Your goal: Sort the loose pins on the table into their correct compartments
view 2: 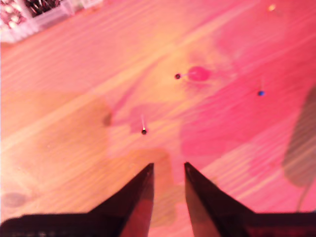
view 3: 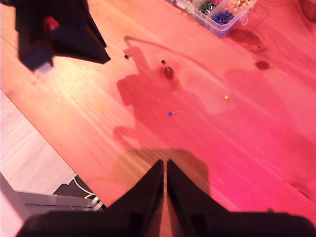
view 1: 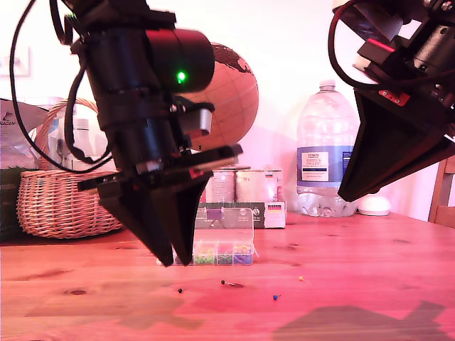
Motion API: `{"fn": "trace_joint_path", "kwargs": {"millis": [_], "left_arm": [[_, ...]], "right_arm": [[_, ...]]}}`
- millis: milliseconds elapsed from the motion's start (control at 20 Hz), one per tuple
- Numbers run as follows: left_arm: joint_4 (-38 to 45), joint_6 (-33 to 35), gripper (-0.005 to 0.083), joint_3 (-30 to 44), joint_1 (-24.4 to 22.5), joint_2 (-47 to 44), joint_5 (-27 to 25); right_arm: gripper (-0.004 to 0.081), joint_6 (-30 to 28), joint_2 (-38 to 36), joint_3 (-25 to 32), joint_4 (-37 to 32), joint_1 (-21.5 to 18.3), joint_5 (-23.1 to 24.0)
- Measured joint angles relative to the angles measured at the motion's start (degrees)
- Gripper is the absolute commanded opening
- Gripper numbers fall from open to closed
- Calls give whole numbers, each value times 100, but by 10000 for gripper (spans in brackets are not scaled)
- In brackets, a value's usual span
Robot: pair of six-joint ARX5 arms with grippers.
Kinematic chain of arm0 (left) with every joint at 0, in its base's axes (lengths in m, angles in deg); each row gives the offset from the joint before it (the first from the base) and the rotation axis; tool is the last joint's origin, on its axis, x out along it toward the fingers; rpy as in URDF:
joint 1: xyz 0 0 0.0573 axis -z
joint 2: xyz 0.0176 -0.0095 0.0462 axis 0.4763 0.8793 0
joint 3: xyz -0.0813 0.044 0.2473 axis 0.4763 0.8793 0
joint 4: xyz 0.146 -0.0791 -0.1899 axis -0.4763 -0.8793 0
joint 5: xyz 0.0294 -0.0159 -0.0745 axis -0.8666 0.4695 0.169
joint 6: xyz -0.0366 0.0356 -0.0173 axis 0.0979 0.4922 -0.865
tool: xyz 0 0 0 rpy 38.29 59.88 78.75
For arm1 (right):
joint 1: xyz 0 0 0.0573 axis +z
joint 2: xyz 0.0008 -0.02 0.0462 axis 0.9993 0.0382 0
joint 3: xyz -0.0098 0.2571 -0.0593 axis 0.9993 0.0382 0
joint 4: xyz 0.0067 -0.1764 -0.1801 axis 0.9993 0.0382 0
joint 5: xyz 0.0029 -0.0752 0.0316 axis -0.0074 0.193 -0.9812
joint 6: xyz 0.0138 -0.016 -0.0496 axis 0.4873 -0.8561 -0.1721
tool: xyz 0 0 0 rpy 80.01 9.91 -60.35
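1. Setting: a reddish-brown wooden table (view 1: pixel 370 249) before a pale wall. Along its far side stand a wicker basket (view 1: pixel 57 202), a globe (view 1: pixel 231 92), a large water bottle (view 1: pixel 325 153) and a cardboard tray (view 1: pixel 242 214) of tins.
2. Compartments: a small clear plastic box (view 1: pixel 224 252) lies just in front of the tray. Its sections show greenish, yellowish and purple contents. In the second wrist view the box (view 3: pixel 217 12) holds heaps of coloured pins.
3. Loose pins: four lie apart on bare wood, nearer the camera than the box: a dark pin (view 1: pixel 180 290), a second dark pin (view 1: pixel 223 282), a blue pin (view 1: pixel 275 297) and a yellow pin (view 1: pixel 301 278).
4. The first gripper (view 1: pixel 176 261), at the exterior view's left, hangs low over the table. Its jaws are spread by a small gap and hold nothing. The first dark pin (view 2: pixel 143 131) lies just ahead of the tips.
5. The second gripper (view 1: pixel 346 197), at the exterior view's right, hangs high above the table. Its jaws (view 3: pixel 165 162) are pressed almost together, empty.
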Motion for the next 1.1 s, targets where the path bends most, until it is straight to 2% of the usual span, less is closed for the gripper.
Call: {"fn": "trace_joint_path", "kwargs": {"millis": [200, 1100], "left_arm": [[42, 2, 173, -15, 0, 72, -177], [330, 52, 170, -31, -179, 74, -184]], "right_arm": [[-13, 0, 0, 0, -2, 0, 0], [-13, 0, 0, 0, -111, 0, -4]]}}
